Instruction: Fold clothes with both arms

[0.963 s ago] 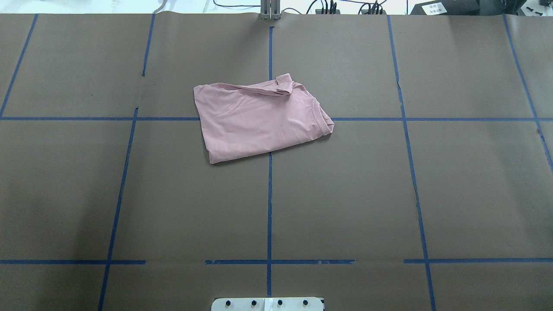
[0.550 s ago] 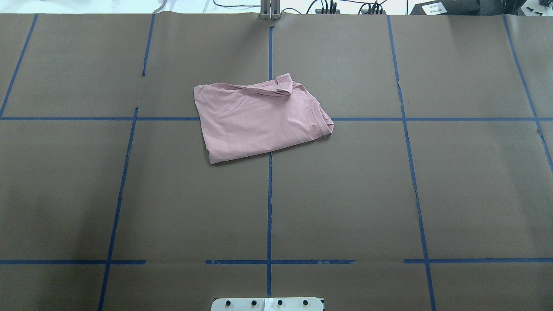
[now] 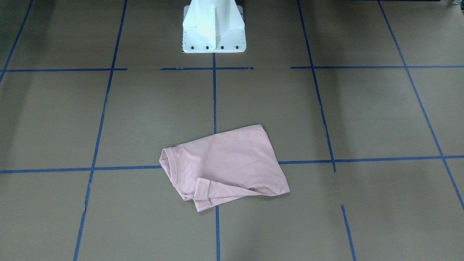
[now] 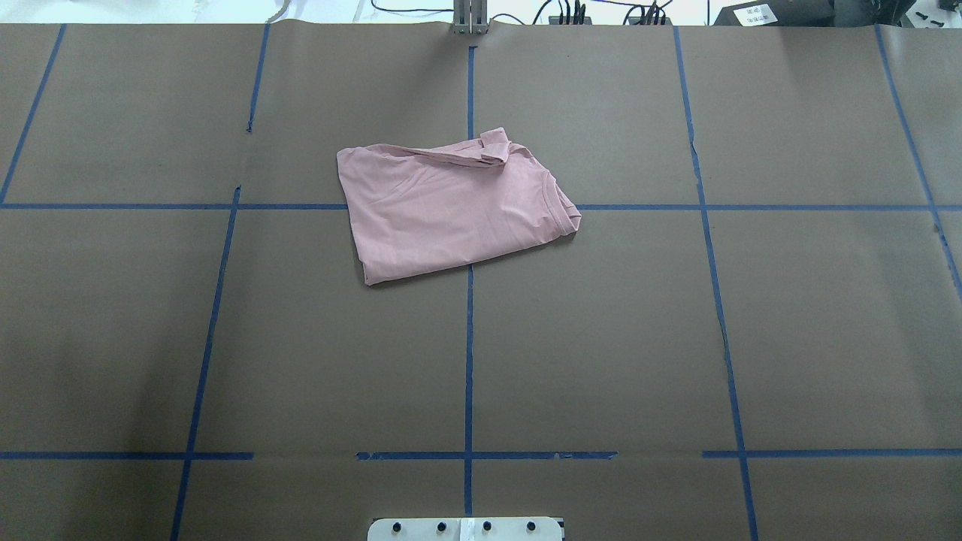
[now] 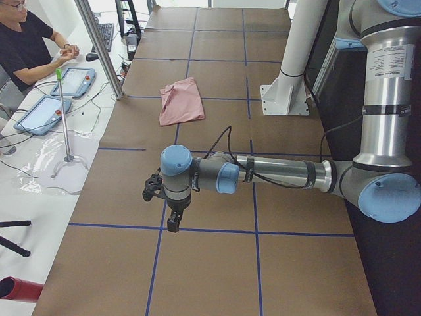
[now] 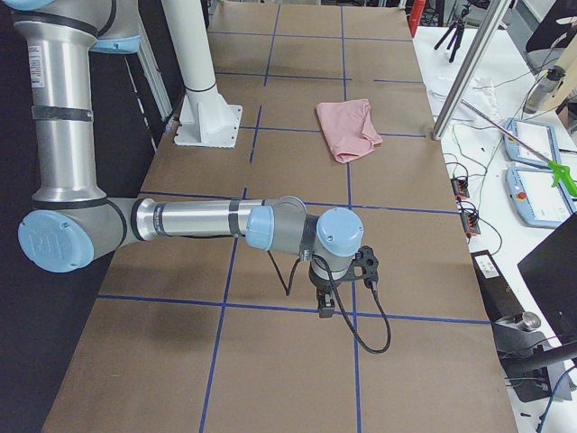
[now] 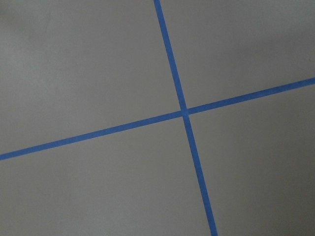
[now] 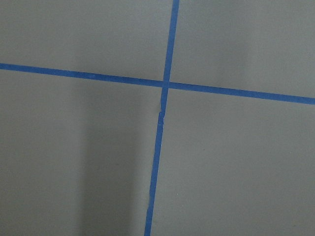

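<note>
The pale pink T-shirt (image 4: 451,210) lies folded into a rough rectangle near the table's middle, collar to the right and a sleeve folded over its far edge. Its print is hidden. It also shows in the front-facing view (image 3: 224,163), the left view (image 5: 181,101) and the right view (image 6: 347,126). Both arms hang far from it over bare paper. My left gripper (image 5: 172,224) and right gripper (image 6: 325,307) point down near the table's ends; I cannot tell whether they are open or shut. Both wrist views show only brown paper and blue tape.
Brown paper with a blue tape grid (image 4: 468,338) covers the table. The white pedestal (image 3: 214,29) stands at the robot's side. A metal post (image 5: 99,46), tablets (image 5: 72,82) and a seated operator (image 5: 26,39) are beyond the far edge.
</note>
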